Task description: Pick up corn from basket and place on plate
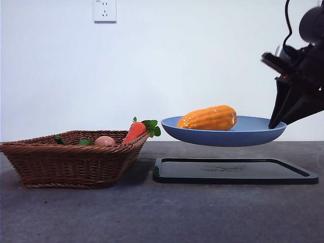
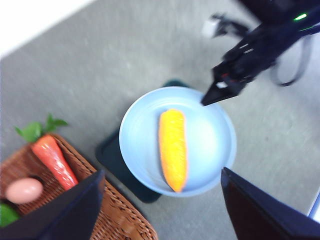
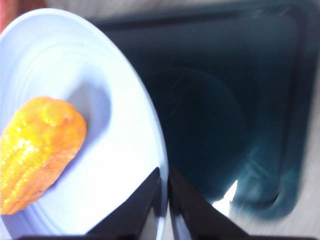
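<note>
The orange-yellow corn (image 1: 208,118) (image 2: 173,149) (image 3: 37,150) lies on the light-blue plate (image 1: 253,132) (image 2: 210,145) (image 3: 115,150). The plate hangs level in the air above a black tray. My right gripper (image 1: 276,123) (image 2: 207,100) (image 3: 165,185) is shut on the plate's rim at its right side. High above, my left gripper (image 2: 165,210) is open and holds nothing; it is out of the front view. The brown wicker basket (image 1: 66,162) (image 2: 120,220) stands to the left of the plate.
The flat black tray (image 1: 233,172) (image 2: 112,160) (image 3: 225,100) lies on the grey table under the plate. In the basket are a red-orange carrot (image 1: 134,132) (image 2: 54,160), a pinkish round item (image 1: 105,141) (image 2: 24,190) and something green (image 1: 84,143).
</note>
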Controlling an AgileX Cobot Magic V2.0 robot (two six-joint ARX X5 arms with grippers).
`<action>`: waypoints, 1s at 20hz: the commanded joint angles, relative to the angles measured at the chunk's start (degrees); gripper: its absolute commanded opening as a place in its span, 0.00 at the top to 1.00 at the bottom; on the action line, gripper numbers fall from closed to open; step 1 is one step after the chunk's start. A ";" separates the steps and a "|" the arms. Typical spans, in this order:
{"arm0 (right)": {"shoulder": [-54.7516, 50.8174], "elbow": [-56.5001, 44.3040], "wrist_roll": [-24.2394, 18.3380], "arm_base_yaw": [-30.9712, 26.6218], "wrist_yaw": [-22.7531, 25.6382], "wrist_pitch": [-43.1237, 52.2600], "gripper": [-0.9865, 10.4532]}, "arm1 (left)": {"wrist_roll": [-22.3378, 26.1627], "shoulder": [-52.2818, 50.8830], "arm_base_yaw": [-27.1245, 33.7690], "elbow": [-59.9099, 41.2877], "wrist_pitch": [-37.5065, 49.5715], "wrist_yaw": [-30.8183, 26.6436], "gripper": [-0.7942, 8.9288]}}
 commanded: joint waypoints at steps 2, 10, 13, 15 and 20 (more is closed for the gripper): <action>6.71 6.14 0.61 -0.96 -0.37 0.74 0.91 | -0.35 -2.14 -0.39 1.64 -0.68 -0.35 0.53; 17.18 10.47 -0.35 -1.18 -0.37 2.47 0.91 | -2.12 -4.66 -0.39 1.64 -2.10 -0.33 0.53; 18.12 10.47 -1.03 -1.18 -0.35 2.99 0.91 | -2.27 -4.66 -0.39 1.64 -2.95 -0.33 0.53; 18.12 10.47 -2.25 -1.18 0.04 3.04 0.91 | -2.32 -4.63 -0.39 1.64 -2.86 -0.33 0.53; 18.14 10.43 -2.64 -1.16 3.06 2.78 0.91 | -2.69 -4.63 -0.39 1.64 -3.02 -0.33 0.53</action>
